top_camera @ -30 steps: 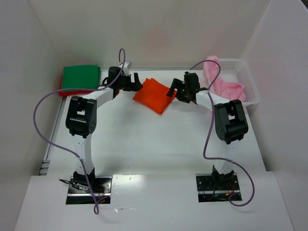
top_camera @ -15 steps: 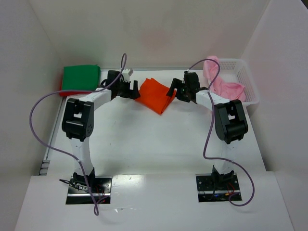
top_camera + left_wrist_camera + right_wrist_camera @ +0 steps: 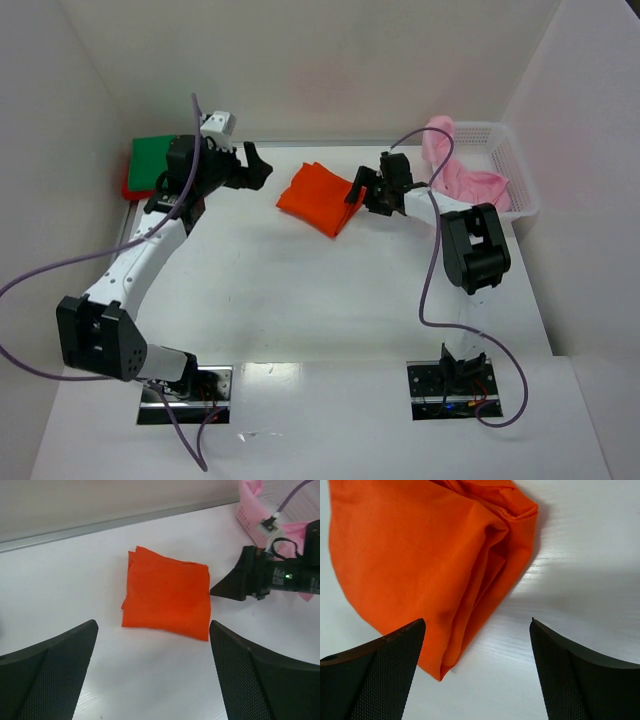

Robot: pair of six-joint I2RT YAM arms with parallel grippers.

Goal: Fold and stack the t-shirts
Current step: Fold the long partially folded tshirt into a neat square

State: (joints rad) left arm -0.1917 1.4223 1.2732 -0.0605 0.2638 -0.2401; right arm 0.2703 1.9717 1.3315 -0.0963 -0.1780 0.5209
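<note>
Top view up: the orange t-shirt (image 3: 318, 198) lies folded on the white table (image 3: 300, 290), upper centre of the frame, a flat, slightly skewed square. Nothing is gripping it.

My left gripper (image 3: 258, 166) sits just left of it, jaws spread wide and empty. On its wrist camera, both dark fingers frame the bottom corners and the orange square fills the middle of the picture beyond them.

The right gripper (image 3: 357, 188) is at the shirt's right edge, also parted and holding nothing. Its wrist view is in close: the layered folded edge of the orange cloth lies between the two fingers, with bare table on the right side. I can't tell whether a finger touches the cloth.

Containers now. The white lattice basket (image 3: 522, 190) stands at the upper right, against the wall. The pink t-shirt (image 3: 470, 182) lies crumpled inside it, one end heaped up over the far left rim.

Upper left corner: the green t-shirt (image 3: 150, 158) lies folded flat on the red t-shirt (image 3: 130, 189), of which only a strip shows. The left arm crosses in front of that pile.
</note>
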